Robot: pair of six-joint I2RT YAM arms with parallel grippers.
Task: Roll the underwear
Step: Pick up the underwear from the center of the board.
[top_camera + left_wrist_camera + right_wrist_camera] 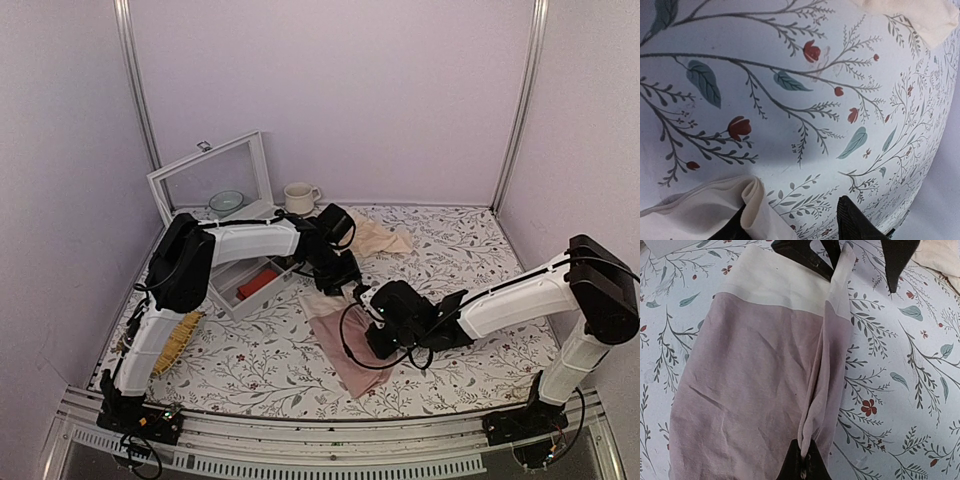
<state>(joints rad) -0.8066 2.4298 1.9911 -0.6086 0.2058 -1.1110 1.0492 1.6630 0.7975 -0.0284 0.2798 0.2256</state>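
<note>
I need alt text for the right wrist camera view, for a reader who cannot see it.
The right gripper, shut, pinches a raised fold of the pink underwear spread on a floral tablecloth. The open left gripper sits at its cream waistband.

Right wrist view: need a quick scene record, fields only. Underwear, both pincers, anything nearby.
underwear: spread flat on the flowered table, cream waistband at the far end
right pincer: shut on a raised fold of pink fabric along the underwear's side
left pincer: open, waistband corner lying between its fingers
beige cloth: apart from the underwear, farther back on the table
roll: none visible yet
</note>
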